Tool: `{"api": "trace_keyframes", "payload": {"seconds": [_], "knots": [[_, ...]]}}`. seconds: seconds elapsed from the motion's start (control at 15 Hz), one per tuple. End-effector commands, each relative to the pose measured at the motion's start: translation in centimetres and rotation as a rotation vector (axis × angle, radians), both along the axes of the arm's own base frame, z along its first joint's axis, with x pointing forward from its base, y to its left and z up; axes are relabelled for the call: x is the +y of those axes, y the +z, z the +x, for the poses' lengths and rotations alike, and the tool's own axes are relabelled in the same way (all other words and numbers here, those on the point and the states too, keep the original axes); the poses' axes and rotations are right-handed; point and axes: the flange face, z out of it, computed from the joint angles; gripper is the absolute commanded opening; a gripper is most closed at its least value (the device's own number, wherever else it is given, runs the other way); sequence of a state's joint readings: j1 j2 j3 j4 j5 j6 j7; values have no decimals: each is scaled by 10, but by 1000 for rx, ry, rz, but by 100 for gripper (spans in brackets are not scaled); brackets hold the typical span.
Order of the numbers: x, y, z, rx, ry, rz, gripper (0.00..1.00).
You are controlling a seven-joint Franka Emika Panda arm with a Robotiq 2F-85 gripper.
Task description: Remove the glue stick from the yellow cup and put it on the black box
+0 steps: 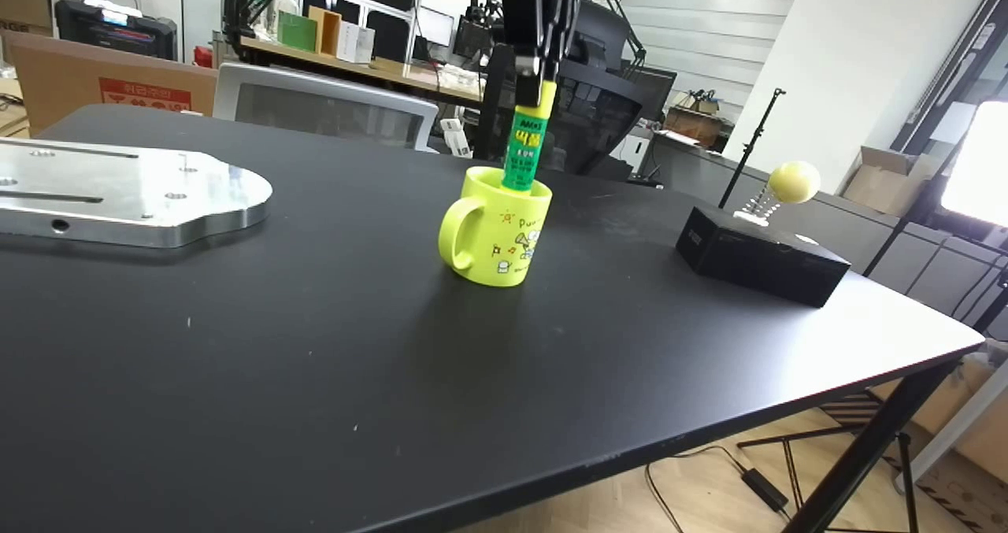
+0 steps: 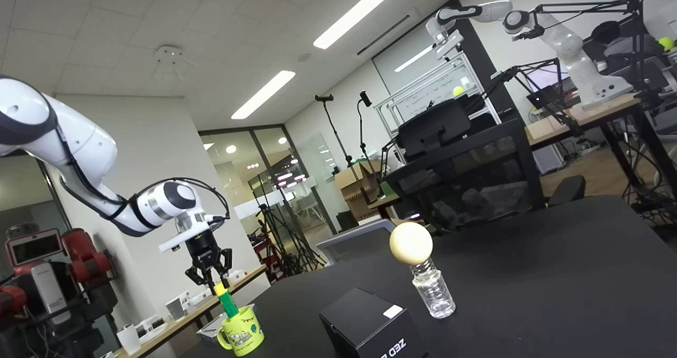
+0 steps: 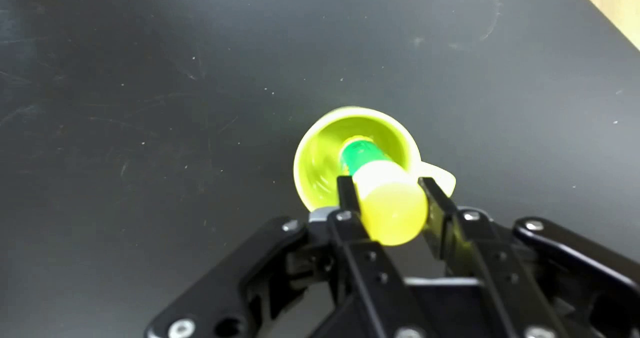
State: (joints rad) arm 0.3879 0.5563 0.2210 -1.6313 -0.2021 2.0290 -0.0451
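One dark table point(image 1: 315, 375) spreads under the things at hand. In an exterior view, one white arm point(image 2: 158, 210) reaches over it, and a second arm point(image 2: 579, 56) stands in the background. One silver metal plate point(image 1: 118, 194) lies on the table, well apart from the cup. One black box point(image 1: 760, 257) lies flat, seen in both exterior views, also well apart from the cup. One gripper point(image 3: 387, 185) hangs above the mouth of one lime-yellow cup point(image 1: 500, 238), which stands upright on its base with its single handle out to the side. One clear bottle point(image 2: 435, 293) stands just beside the box, bearing one pale yellow ball point(image 2: 411, 243). One glue stick point(image 1: 524, 151), green with a yellow upper end, has its lower end at or inside the cup's mouth; which cannot be told. The gripper's two fingers point(image 3: 348, 198) grip that yellow end from opposite sides, parted only as far as it forces them.
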Motion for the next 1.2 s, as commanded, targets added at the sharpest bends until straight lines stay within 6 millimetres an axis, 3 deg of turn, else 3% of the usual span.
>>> {"api": "trace_keyframes", "payload": {"seconds": [0.0, 0.13, 0.33, 0.8, 1.13], "knots": [[-16, 52, 3, -67, -21, -6, 9], [-32, 68, 10, -96, -27, -7, 9], [-73, 78, 26, -96, -70, -13, 9], [-205, 68, 60, -42, -268, -65, 9], [-263, 61, 57, -31, -379, -61, 9]]}}
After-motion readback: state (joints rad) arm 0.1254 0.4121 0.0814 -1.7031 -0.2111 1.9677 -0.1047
